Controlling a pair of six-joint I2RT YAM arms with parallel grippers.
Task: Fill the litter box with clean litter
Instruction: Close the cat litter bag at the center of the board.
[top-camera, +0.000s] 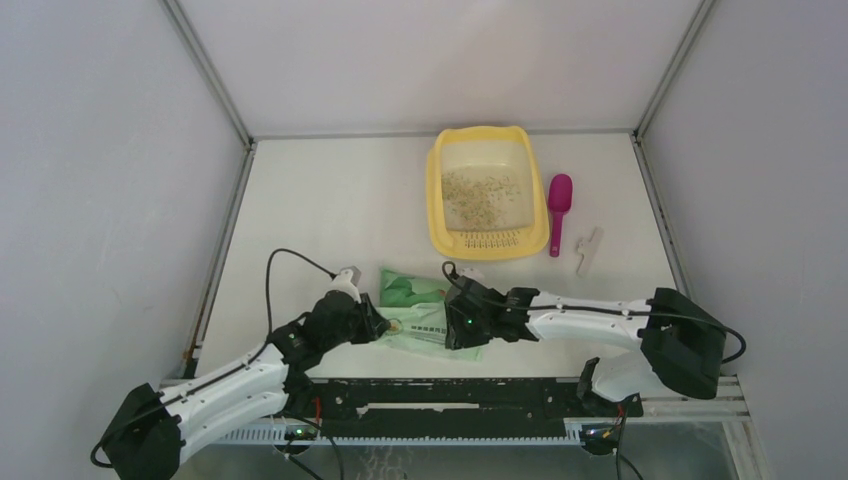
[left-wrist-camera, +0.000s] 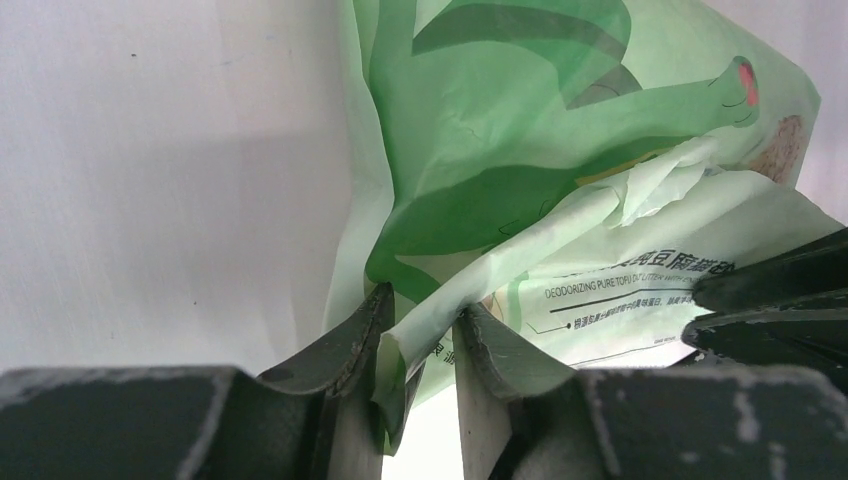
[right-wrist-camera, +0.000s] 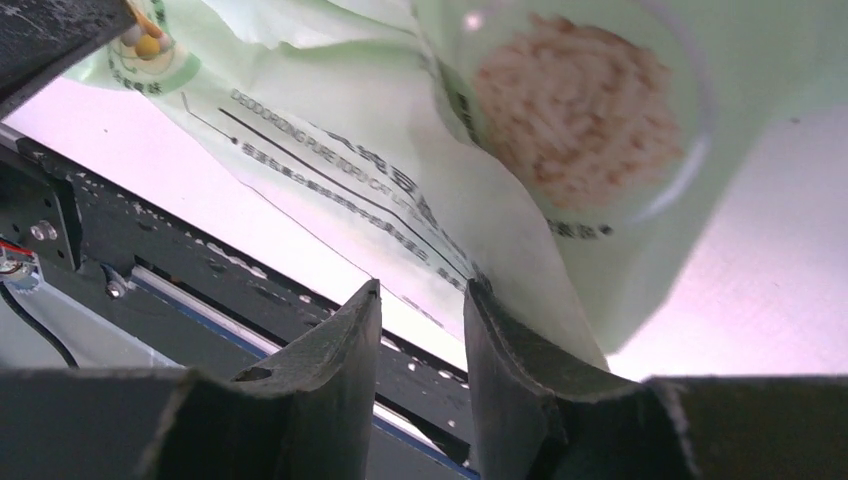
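The yellow litter box (top-camera: 436, 200) sits at the back of the table with a thin, speckled layer of clean litter (top-camera: 480, 190) on its floor. The light green litter bag (top-camera: 425, 312) lies flat near the front, between my two grippers. My left gripper (top-camera: 385, 325) is at the bag's left end. In the left wrist view its jaws (left-wrist-camera: 425, 305) stand open around a loose fold of the bag (left-wrist-camera: 520, 130). My right gripper (top-camera: 452, 325) is at the bag's right side. It is open (right-wrist-camera: 422, 290) with nothing between the fingers, and the bag (right-wrist-camera: 400, 150) rests against its right finger.
A magenta scoop (top-camera: 558, 205) lies right of the litter box, with a small white clip (top-camera: 588, 250) beside it. The black rail (top-camera: 450, 395) of the arm bases runs along the near edge. White walls enclose the table.
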